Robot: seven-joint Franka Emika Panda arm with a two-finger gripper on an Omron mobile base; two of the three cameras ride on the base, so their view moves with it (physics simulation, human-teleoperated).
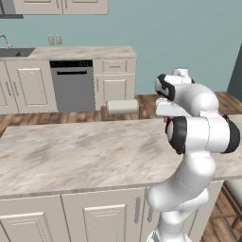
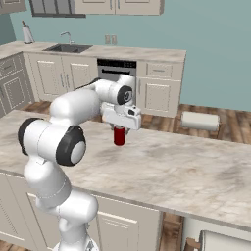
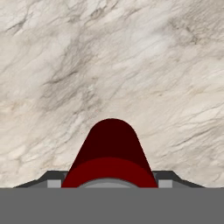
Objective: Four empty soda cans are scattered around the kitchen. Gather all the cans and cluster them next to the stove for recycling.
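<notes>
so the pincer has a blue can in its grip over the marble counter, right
Not quite: the can is red, not blue. The right base view shows it under the pincer above the marble counter, and the hand view shows it between the fingertips.

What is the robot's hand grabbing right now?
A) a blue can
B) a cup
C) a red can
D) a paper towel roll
C: in the right base view the gripper is closed on a red can that hangs upright over the marble counter, and the hand view shows the same red can sitting between the fingertips.
</notes>
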